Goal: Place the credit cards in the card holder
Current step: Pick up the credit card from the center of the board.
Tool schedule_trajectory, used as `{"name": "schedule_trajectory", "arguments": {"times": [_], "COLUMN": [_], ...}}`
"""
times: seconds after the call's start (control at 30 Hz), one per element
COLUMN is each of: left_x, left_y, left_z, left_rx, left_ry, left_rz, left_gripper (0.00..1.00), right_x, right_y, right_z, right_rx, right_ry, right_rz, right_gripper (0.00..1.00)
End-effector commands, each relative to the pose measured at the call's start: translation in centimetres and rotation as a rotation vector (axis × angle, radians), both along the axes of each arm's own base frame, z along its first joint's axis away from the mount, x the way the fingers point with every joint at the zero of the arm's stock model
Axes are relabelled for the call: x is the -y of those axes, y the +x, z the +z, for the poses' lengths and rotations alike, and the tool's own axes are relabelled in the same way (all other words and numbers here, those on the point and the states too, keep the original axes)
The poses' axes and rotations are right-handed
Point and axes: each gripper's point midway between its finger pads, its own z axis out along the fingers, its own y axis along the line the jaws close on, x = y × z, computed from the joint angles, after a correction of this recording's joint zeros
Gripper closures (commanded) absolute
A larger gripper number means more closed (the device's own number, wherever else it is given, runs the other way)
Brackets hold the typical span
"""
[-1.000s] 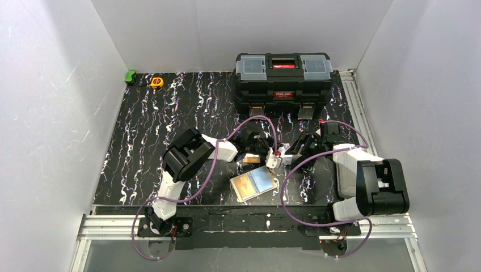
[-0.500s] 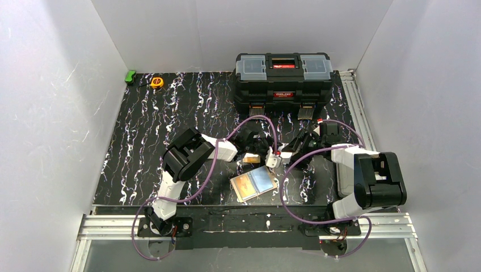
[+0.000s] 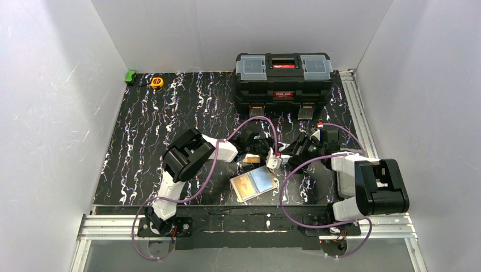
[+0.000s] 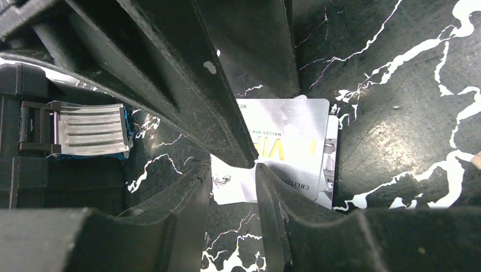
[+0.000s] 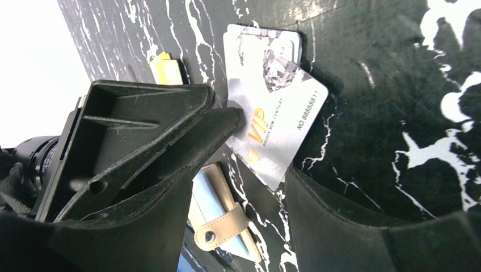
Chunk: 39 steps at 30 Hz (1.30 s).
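Note:
Two silver cards lie stacked on the black marbled table, a "VIP" card (image 5: 272, 130) on top of a second one (image 5: 266, 45); both show in the left wrist view (image 4: 283, 141). From above they are a pale patch (image 3: 273, 162) between the grippers. The card holder (image 3: 253, 183) lies open near the front, orange on its left half and pale blue on its right; its snap tab (image 5: 227, 229) shows. My left gripper (image 4: 230, 170) is open, one fingertip (image 4: 264, 175) on the card's edge. My right gripper (image 5: 238, 173) is open, astride the VIP card's corner.
A black toolbox (image 3: 283, 73) stands at the back; its metal latch (image 4: 85, 129) shows in the left wrist view. A yellow tape measure (image 3: 157, 82) and a green object (image 3: 130, 76) sit at the back left. A small orange-yellow piece (image 5: 165, 65) lies beside the cards.
The right arm has shifted a little and its gripper has come slightly nearer the cards. The left arm, the cards and the card holder have not moved.

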Motion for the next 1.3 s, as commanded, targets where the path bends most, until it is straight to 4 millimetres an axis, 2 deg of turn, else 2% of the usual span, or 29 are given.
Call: {"name": "schedule_trajectory", "arguments": {"times": [0.0,0.23,0.37,0.43,0.57,0.7,0.77,0.97,1.27], "left_x": [-0.1,-0.3,-0.3,-0.2,0.7,1.4,1.3,0.4,-0.1], "left_y": [-1.4,-1.6,-1.4,-1.2,0.1,1.5,1.8,2.2,1.2], "left_z": [-0.8,-1.1,-1.0,-0.7,1.4,3.7,4.2,3.2,0.9], "left_rx": [-0.042,-0.052,-0.043,-0.037,-0.036,-0.032,-0.033,-0.026,-0.044], "left_ry": [0.004,0.017,0.015,0.006,-0.042,-0.08,-0.08,-0.06,-0.006], "left_rz": [-0.04,-0.04,-0.032,-0.027,0.022,0.074,0.092,0.133,0.082], "left_gripper": [0.66,0.66,0.67,0.67,0.65,0.64,0.64,0.63,0.61], "right_x": [-0.7,-1.1,0.4,1.2,2.1,2.0,1.8,1.6,1.8], "right_y": [0.9,1.0,1.0,1.2,1.5,1.6,1.7,1.7,1.2], "right_z": [2.2,2.5,1.3,1.6,1.9,1.1,0.7,-0.3,-0.9], "right_rx": [0.103,0.116,0.074,0.094,0.094,0.06,0.049,0.026,0.014], "right_ry": [0.053,0.094,-0.011,-0.056,-0.113,-0.112,-0.105,-0.093,-0.09], "right_rz": [0.011,0.004,-0.05,-0.08,-0.108,-0.104,-0.102,-0.101,-0.117], "right_gripper": [0.32,0.32,0.31,0.29,0.26,0.25,0.25,0.26,0.25]}}
